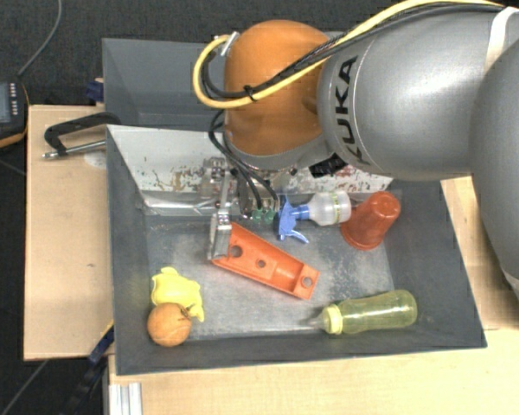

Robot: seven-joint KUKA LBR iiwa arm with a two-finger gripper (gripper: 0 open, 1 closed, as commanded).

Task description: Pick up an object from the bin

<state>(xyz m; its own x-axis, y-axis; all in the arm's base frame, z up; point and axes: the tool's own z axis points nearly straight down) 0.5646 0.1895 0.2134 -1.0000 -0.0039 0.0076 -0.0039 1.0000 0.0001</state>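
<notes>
Robotics lab or test cell, not a home. Evidence: big grey metal arm w/ "KUKA" lettering [415, 85] fills upper right of frame. It has an orange dome cover [268, 85] and a yellow cable [197, 74] at top centre. Grey sheet-metal bin [130, 258] mid-frame holds mismatched test bits, e.g. flat orange plastic bracket [264, 264] and yellow-green plastic bottle [372, 311].

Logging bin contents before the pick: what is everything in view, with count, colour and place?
flat piece with holes: one, orange, bin's middle
spray bottle: one, clear with blue trigger, behind it
cup: one, orange-red, right side
bottle: one, yellow-green, front right, lying
onion: one, orange-brown, front left
soft lump: one, yellow, beside the onion
bin: one, grey, under all
gripper: one, metal, at the flat piece's left end
arm: one, silver, from right
</notes>
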